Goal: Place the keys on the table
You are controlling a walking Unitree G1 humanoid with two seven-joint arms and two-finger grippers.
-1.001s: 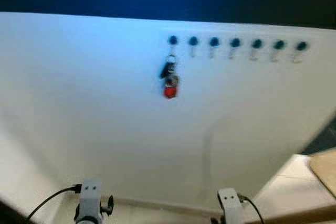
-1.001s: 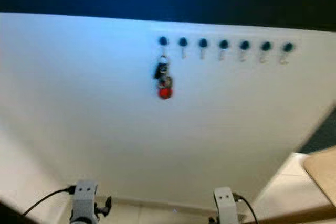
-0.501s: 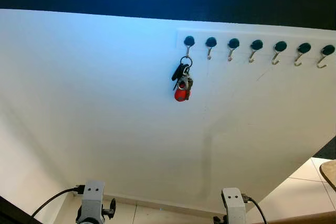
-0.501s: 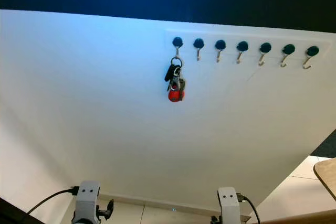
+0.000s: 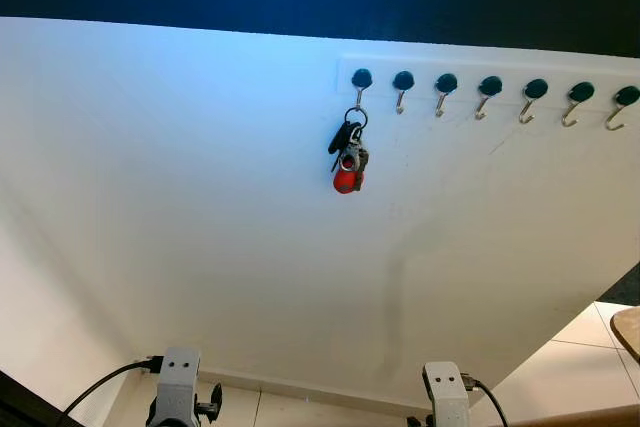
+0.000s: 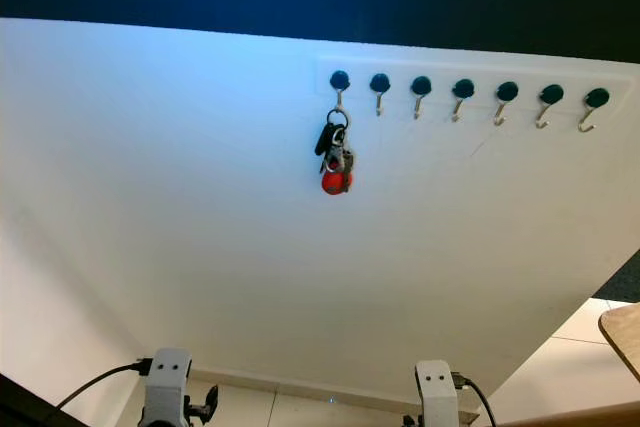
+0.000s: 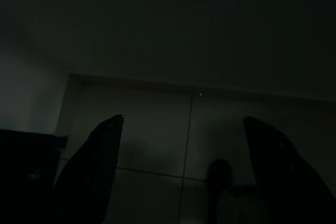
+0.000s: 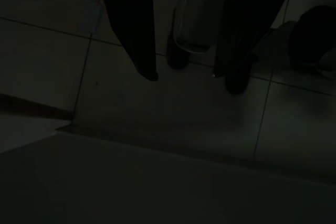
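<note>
A bunch of keys [image 5: 347,157] with a black fob and a red tag hangs from the leftmost hook [image 5: 361,80] of a rack on the white wall, high up and ahead of me. Both arms hang low, far below the keys; their silver wrists [image 5: 178,392] [image 5: 446,397] show at the picture's lower edge. In the dark left wrist view my left gripper [image 7: 182,119] is open over floor tiles, nothing between its fingers. In its own dark wrist view, the right gripper [image 8: 184,76] is open too, above tiles near the wall's foot.
A row of several empty dark-headed hooks [image 5: 490,87] runs right of the keys. A wooden table corner [image 5: 628,329] pokes in at the lower right, over pale floor tiles [image 5: 590,362]. The wall [image 5: 200,197] is plain white, dark blue above.
The camera has swung a little and the blur has cleared, so the keys sit further right in the picture. The keys have not moved; both arms have shifted and turned a little.
</note>
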